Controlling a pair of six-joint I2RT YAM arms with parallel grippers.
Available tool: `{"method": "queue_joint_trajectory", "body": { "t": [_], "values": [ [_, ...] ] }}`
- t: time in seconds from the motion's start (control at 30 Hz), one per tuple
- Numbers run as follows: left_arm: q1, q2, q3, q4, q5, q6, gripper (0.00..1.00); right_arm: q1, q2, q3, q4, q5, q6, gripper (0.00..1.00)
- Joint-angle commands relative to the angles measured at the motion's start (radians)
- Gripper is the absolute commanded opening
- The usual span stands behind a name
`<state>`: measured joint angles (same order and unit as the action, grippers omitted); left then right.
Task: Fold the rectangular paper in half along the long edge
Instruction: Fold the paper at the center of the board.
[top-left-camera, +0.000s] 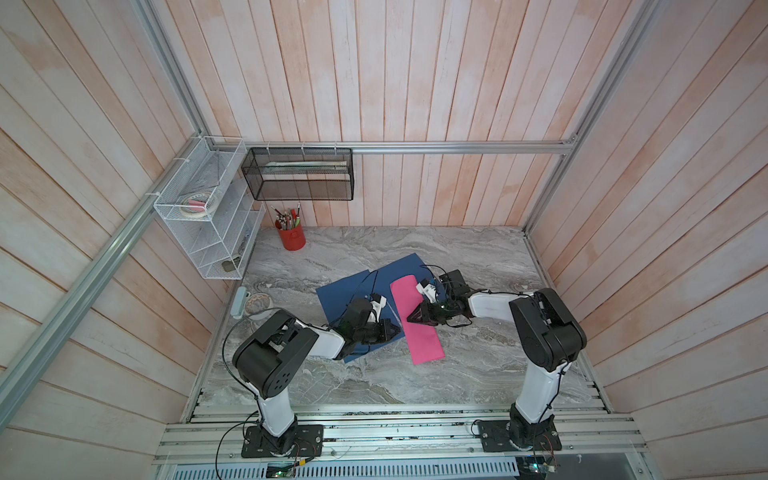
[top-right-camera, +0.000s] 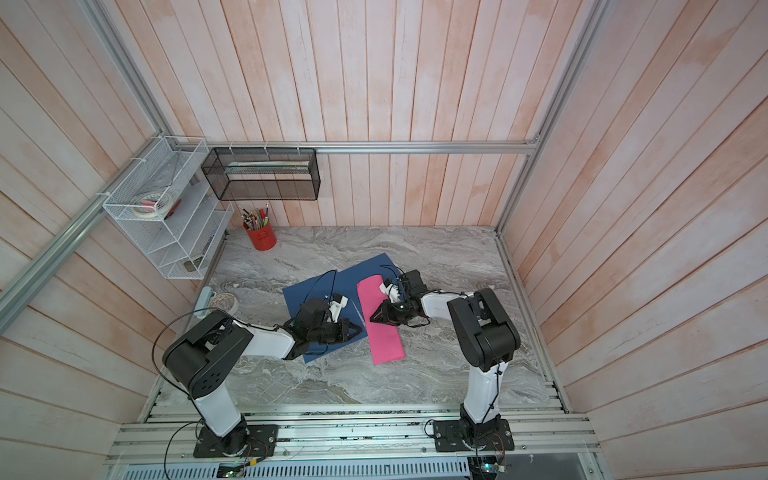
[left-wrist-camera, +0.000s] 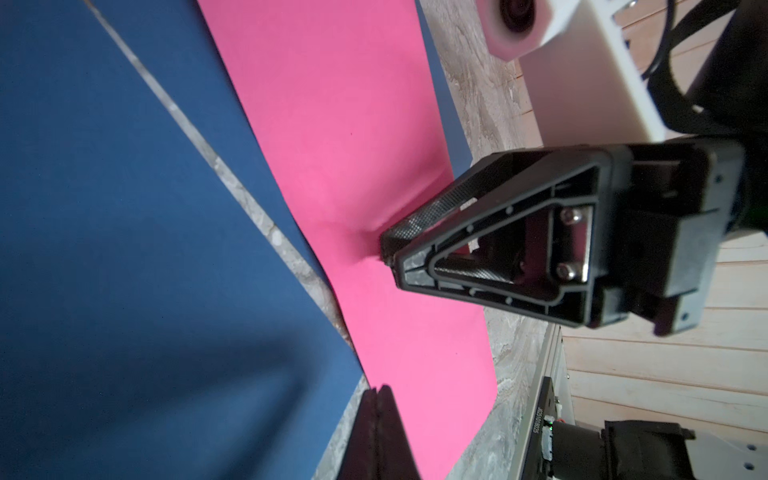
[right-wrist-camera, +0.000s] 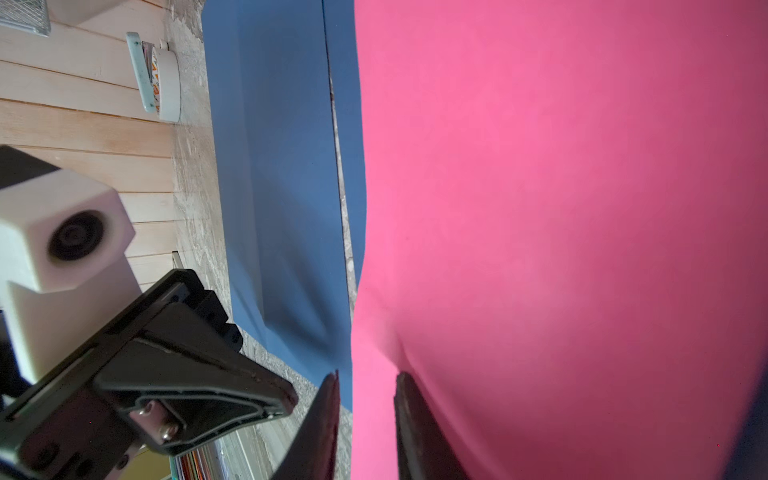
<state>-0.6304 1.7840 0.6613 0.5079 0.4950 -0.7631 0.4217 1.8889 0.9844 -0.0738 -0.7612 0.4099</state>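
Observation:
The pink paper (top-left-camera: 419, 336) (top-right-camera: 384, 338) lies as a long narrow strip on the marble table, its far end resting on a blue sheet (top-left-camera: 345, 295). My left gripper (top-left-camera: 400, 328) (left-wrist-camera: 379, 392) is shut with nothing in it, its tip at the strip's left long edge. My right gripper (top-left-camera: 409, 319) (right-wrist-camera: 365, 378) reaches over the strip from the right. Its fingers stand a little apart astride that same edge, one fingertip (right-wrist-camera: 405, 386) pressing a dent into the pink paper (right-wrist-camera: 540, 208). In the left wrist view the right gripper (left-wrist-camera: 388, 253) touches the paper (left-wrist-camera: 353, 124), which puckers there.
Two blue sheets (top-right-camera: 365, 270) lie side by side, with a thin gap of marble between them. A red pencil cup (top-left-camera: 291, 237) stands at the back left, with a bowl (top-left-camera: 257, 303) by the left wall. A white wire shelf (top-left-camera: 208, 216) and a black mesh basket (top-left-camera: 297, 174) hang above.

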Motion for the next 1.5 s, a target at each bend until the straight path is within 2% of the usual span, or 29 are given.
{"method": "queue_joint_trajectory", "body": {
  "t": [0.0,0.33,1.47],
  "values": [
    [0.001,0.018,0.033,0.000,0.024,0.016,0.00,0.000,-0.002,0.018,-0.016,-0.013,-0.020,0.26],
    [-0.004,0.038,0.049,0.026,0.042,-0.002,0.00,-0.031,-0.023,0.003,0.052,-0.066,0.026,0.26],
    [-0.027,0.080,0.092,-0.003,0.039,0.004,0.00,-0.049,0.021,0.030,-0.074,-0.095,-0.096,0.26]
  ]
}}
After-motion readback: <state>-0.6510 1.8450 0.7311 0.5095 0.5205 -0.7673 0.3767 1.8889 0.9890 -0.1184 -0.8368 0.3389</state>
